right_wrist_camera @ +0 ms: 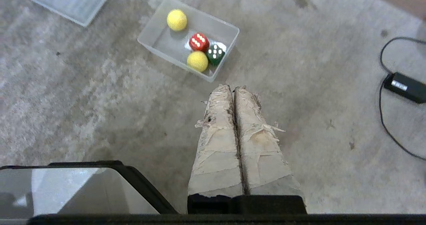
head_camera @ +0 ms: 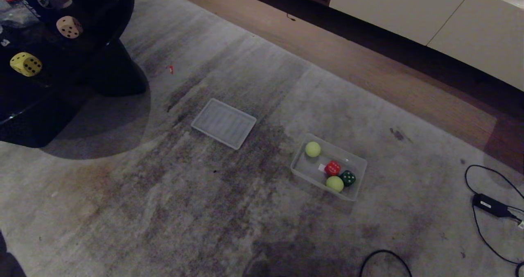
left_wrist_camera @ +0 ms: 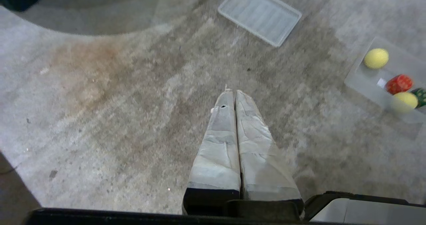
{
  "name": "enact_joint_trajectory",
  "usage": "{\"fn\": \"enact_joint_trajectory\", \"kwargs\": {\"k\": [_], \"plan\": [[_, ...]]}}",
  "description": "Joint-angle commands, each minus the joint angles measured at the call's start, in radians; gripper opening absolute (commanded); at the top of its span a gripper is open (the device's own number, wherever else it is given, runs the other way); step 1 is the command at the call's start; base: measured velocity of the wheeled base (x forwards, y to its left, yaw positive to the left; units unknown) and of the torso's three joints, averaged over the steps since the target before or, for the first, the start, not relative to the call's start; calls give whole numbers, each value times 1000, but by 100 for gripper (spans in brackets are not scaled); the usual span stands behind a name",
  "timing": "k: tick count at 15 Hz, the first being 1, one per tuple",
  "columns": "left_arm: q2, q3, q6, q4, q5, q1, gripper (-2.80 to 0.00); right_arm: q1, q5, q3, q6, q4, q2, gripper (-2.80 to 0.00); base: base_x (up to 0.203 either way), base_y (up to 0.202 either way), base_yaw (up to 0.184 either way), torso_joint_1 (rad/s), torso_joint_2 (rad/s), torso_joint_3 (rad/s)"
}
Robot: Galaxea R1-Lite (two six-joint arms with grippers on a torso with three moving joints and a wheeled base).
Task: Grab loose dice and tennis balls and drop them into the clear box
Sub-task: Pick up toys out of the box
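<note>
Both grippers, left (left_wrist_camera: 235,92) and right (right_wrist_camera: 234,87), pressed together, empty, over my rug (head_camera: 172,195). Box (head_camera: 357,162) holds two balls, red and green dice; yellow die (head_camera: 25,64) and tan die (head_camera: 69,27) on the black table (head_camera: 102,23).

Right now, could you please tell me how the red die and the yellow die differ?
The red die lies inside the clear box on the carpet, touching a tennis ball; the yellow die sits loose on the dark table, outside the box. The red one shows white pips, the yellow one dark pips. Both are rounded cubes of similar size.
</note>
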Motion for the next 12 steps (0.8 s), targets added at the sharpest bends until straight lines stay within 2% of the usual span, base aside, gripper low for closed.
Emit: {"fn": "enact_joint_trajectory", "kwargs": {"k": [1,12], "plan": [[2,2,-1,0,1,0,-280,0,0,0,0,0,2,-280,0,0,0,1,6,204],[2,2,-1,0,1,0,-280,0,0,0,2,0,2,-280,0,0,0,2,4,202]]}}
